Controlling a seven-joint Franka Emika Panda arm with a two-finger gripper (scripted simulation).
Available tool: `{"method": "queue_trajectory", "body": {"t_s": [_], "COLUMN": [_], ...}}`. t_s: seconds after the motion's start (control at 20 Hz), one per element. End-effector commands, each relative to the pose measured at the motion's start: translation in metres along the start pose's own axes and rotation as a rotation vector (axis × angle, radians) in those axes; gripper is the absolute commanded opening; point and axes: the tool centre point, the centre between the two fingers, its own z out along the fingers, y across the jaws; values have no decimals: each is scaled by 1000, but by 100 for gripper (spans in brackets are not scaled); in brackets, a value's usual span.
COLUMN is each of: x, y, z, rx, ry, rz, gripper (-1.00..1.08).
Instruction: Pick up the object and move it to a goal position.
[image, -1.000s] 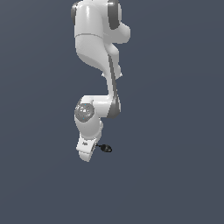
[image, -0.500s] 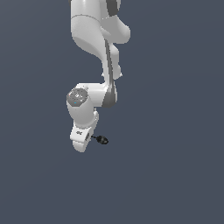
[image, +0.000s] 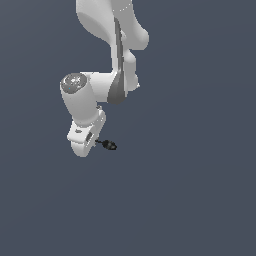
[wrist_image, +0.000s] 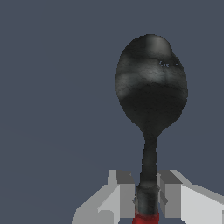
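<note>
The object is a tiny spoon-like tool (wrist_image: 151, 94) with a glossy black rounded head, a thin black neck and a red handle end. My gripper (wrist_image: 146, 197) is shut on it where neck meets handle; most of the handle is hidden between the fingers (wrist_image: 124, 194). In the exterior view the tool (image: 108, 145) sticks out of the gripper (image: 92, 142) toward the exterior view's right, held up in the air. The white arm hangs down from above with the hand at its low end.
Only a plain dark grey-blue background shows behind the white arm (image: 112, 60). No table, goal marker or other object shows in either view.
The arm has swung toward the exterior view's left and risen, carrying the tool with it. The grip on the tool looks unchanged.
</note>
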Motion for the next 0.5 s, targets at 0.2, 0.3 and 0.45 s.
{"method": "queue_trajectory", "body": {"t_s": [0.2, 0.3, 0.45], "x": [-14, -16, -18], "y": [-10, -11, -11], "z": [-26, -30, -32], "rx": [1, 1, 1], "ry": [1, 1, 1], "rz": [0, 0, 0], "gripper": [-100, -100, -100]}}
